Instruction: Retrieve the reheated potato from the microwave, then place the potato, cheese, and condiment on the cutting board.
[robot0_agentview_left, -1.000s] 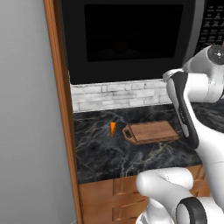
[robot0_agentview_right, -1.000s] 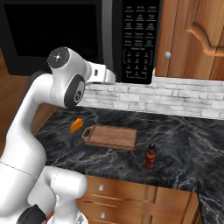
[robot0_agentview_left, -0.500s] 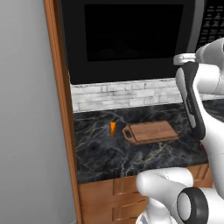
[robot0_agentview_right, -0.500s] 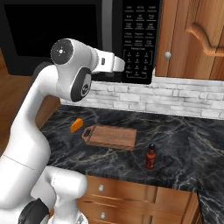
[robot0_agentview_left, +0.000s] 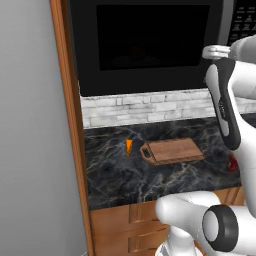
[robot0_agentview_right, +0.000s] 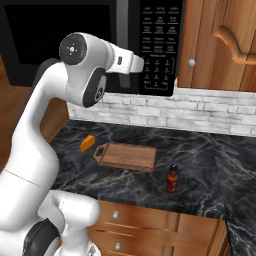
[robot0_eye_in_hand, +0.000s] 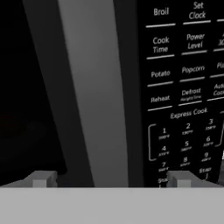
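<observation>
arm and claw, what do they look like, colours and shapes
The arm is glossy white with rounded, tube-like links and dark grey to black bands and round caps at the joints, one at the shoulder. A dark panel runs along one link. The claw has two small, blocky grey finger tips. No cables are visible.

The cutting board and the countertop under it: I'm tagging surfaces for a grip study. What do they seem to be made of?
The cutting board looks like wood with a matte finish: brown, with grain lines along its length and a handle hole at one end. The countertop looks like polished dark stone, perhaps marble or granite: black with pale veins. Both are rendered, so this is judged from looks only.
</observation>
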